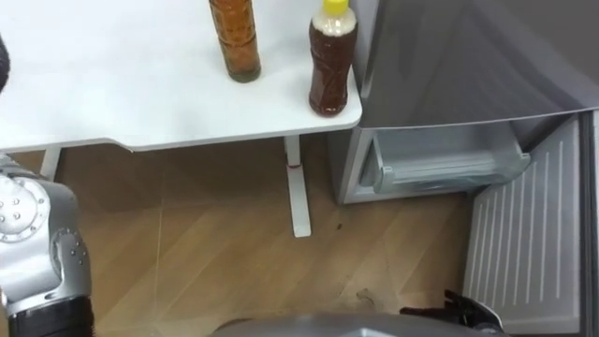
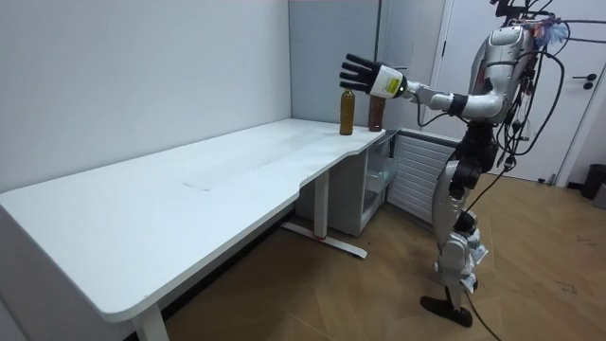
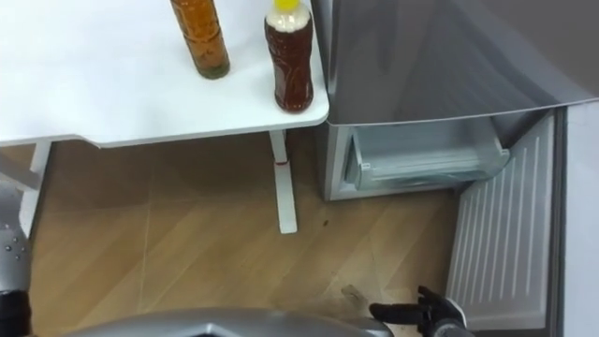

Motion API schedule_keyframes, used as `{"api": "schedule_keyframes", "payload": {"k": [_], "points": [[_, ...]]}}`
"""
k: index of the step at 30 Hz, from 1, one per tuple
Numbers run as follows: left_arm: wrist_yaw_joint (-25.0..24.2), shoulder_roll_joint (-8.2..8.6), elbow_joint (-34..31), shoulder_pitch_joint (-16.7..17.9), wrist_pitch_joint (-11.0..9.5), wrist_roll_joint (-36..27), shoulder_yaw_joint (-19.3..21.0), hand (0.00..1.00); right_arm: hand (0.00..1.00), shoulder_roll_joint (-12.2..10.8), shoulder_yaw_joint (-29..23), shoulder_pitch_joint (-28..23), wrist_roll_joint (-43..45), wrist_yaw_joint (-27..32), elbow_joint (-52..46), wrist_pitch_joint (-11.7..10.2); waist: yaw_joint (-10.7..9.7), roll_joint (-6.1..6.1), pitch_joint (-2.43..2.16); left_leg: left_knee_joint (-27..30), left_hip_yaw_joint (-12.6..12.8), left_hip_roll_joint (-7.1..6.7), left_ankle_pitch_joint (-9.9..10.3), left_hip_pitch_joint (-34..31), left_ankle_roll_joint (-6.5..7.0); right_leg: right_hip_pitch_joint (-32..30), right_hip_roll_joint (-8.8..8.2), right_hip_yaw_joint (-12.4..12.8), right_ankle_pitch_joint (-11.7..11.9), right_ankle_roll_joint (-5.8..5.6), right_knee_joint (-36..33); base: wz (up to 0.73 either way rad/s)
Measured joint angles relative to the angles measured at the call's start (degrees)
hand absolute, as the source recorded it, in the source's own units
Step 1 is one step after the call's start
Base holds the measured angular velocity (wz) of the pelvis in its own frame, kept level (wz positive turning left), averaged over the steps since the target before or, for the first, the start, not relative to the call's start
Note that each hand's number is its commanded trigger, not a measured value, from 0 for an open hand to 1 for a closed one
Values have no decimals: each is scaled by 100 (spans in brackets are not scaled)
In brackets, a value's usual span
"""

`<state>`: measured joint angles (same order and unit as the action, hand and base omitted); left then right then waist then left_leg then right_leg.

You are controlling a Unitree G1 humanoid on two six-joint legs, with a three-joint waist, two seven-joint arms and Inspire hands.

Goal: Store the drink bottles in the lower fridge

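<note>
Two drink bottles stand near the corner of the white table [image 1: 112,84]: an amber one [image 1: 236,42] and a darker one with a yellow cap [image 1: 332,61], right at the edge next to the fridge. In the room view my left hand [image 2: 365,76] is raised with fingers spread, open, over the table, well to the left of the bottles [image 2: 347,112], touching neither. My right hand [image 3: 421,309] hangs low in front of the fridge, fingers relaxed and holding nothing. The grey fridge [image 1: 468,56] stands right of the table, its lower compartment [image 1: 440,168] open.
The lower fridge door, a ribbed white panel [image 1: 533,243], is swung out on my right. A white table leg and foot [image 1: 298,192] stand on the wooden floor just left of the fridge. I stand close to the table corner.
</note>
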<state>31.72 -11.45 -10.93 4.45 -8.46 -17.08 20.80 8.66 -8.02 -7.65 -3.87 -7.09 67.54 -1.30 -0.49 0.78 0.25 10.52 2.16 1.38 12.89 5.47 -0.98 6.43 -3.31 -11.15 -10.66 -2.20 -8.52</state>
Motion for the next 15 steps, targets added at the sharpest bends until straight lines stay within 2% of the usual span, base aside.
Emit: {"api": "schedule_keyframes", "payload": {"k": [2,5,7,10,13,15], "points": [[-349,-13,-351,-16,175,-3,-177,0,0,-1,-2,34,6,-63,2,8,-78,-6,-4,0,0,0,0,-19,0,-10,0,1,0,0,5,0],[-803,-117,-760,-101,286,40,-473,0,0,0,-17,106,231,-113,-2,7,-161,6,1,0,5,-1,0,-27,0,-6,1,34,1,1,-7,-3],[-1111,-161,-864,-246,337,41,-582,0,0,5,-24,146,320,-137,-18,4,-233,21,-1,3,9,0,0,-27,0,1,1,29,1,1,-8,0],[-1623,-354,-922,-437,436,28,-816,0,0,59,-8,147,392,-178,-28,-4,-276,49,-3,28,18,0,0,-31,0,5,1,46,2,2,-10,-1],[-2075,-365,-923,-512,462,11,-1008,0,0,121,1,148,393,-166,-32,-6,-280,102,9,26,81,2,0,7,0,8,1,108,2,3,-20,-9],[-2285,-365,-936,-512,537,-17,-1028,0,0,147,0,146,396,-165,-32,-6,-289,131,0,26,103,3,0,19,0,2,2,151,2,2,-28,-11]]}}
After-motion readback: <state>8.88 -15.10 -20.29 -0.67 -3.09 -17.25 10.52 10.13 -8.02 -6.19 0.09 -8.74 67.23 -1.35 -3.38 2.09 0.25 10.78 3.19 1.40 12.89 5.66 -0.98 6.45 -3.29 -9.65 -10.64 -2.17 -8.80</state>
